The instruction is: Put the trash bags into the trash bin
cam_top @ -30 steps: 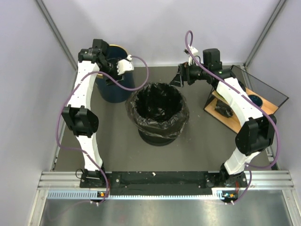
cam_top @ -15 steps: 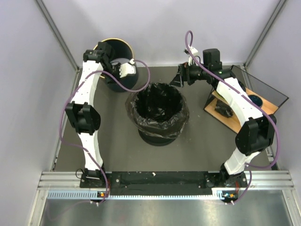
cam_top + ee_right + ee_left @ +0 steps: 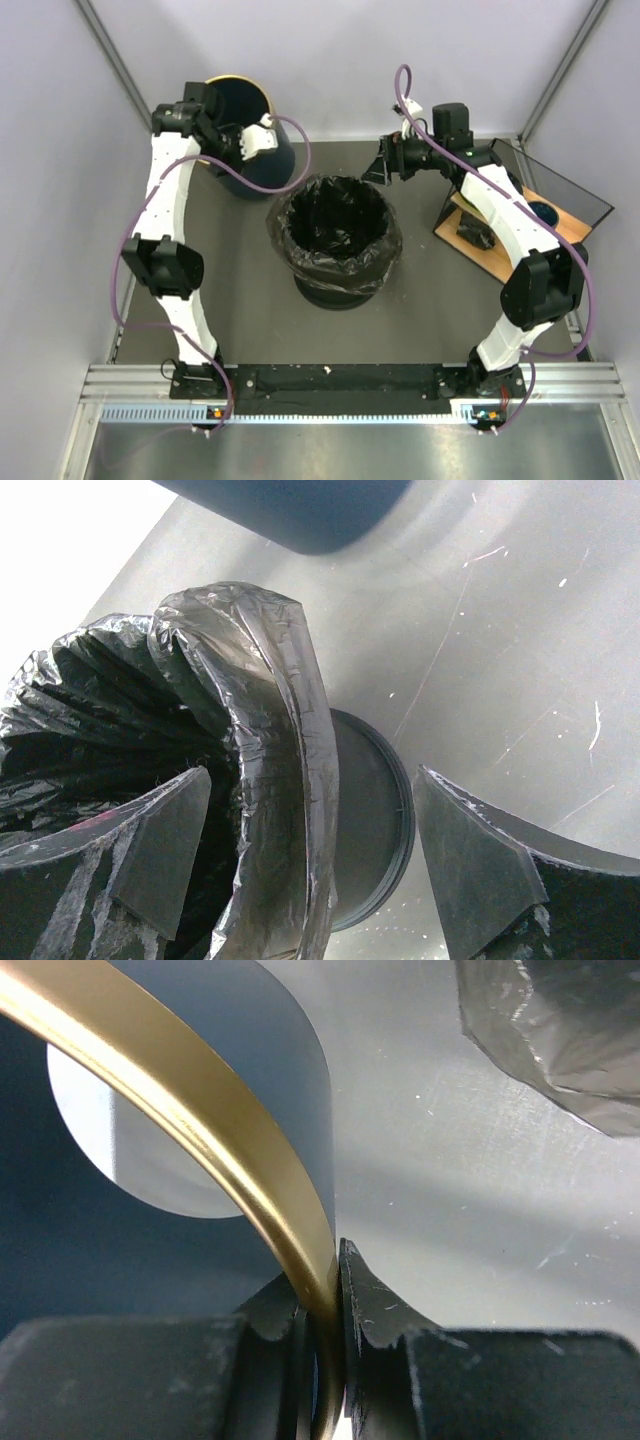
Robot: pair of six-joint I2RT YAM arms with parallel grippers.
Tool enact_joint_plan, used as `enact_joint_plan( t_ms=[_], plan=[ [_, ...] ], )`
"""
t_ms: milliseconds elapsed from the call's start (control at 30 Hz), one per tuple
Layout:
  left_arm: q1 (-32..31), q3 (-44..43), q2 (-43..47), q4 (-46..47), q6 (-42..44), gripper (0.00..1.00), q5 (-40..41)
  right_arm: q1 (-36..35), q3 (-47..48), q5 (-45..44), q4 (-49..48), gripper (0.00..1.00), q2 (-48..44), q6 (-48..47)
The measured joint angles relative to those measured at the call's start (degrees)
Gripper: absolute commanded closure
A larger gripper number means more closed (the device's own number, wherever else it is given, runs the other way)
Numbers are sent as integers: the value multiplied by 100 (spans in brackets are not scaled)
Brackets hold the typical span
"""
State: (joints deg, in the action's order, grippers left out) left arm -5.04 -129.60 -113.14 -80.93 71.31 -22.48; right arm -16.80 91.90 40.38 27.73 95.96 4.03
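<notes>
While the left gripper (image 3: 322, 1290) is pinched nearly shut on the gold rim (image 3: 200, 1125) of the dark navy blue cylindrical trash bin (image 3: 270, 170), one finger sits inside the wall and one outside. Bin is at the far-left of the dark grey table (image 3: 250, 300), near the back wall, tilted with its mouth facing up and to the left. Cannot tell whether its base touches the table.

Thin glossy black plastic trash bag (image 3: 335, 225): centre of table, just right of the bin and apart from it. It is spread open and draped over a dark round container whose base (image 3: 335, 293) shows below the film. Bag is not in the navy bin.

Right gripper (image 3: 312, 770): jaws wide apart, holding nothing, at the far-right edge of the bag. Right wrist view shows a crinkled fold of the bag's edge standing between the two fingers; contact with either finger cannot be judged.

Right side of table: wooden board (image 3: 495, 258) carrying a small black object (image 3: 475, 232), small blue bowl (image 3: 545, 210) behind it.
</notes>
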Motion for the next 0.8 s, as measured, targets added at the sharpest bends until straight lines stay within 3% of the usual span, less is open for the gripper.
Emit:
enact_joint_plan(
  t_ms=[200, 333, 567, 800],
  plan=[
    [35, 372, 1615, 24, -177, 100, -13, 72, -2, -70, 63, 1, -184, -55],
    [46, 404, 2883, -92, -256, 100, -160, 96, 0, -269, 70, 1, -468, -63],
    [50, -15, 3779, -164, 127, 100, -767, 118, 122, -957, 269, 1, -811, -308],
    [24, 629, 5056, -232, 726, 100, -1482, 138, 79, -1320, 566, 2, -1237, -682]
  ],
)
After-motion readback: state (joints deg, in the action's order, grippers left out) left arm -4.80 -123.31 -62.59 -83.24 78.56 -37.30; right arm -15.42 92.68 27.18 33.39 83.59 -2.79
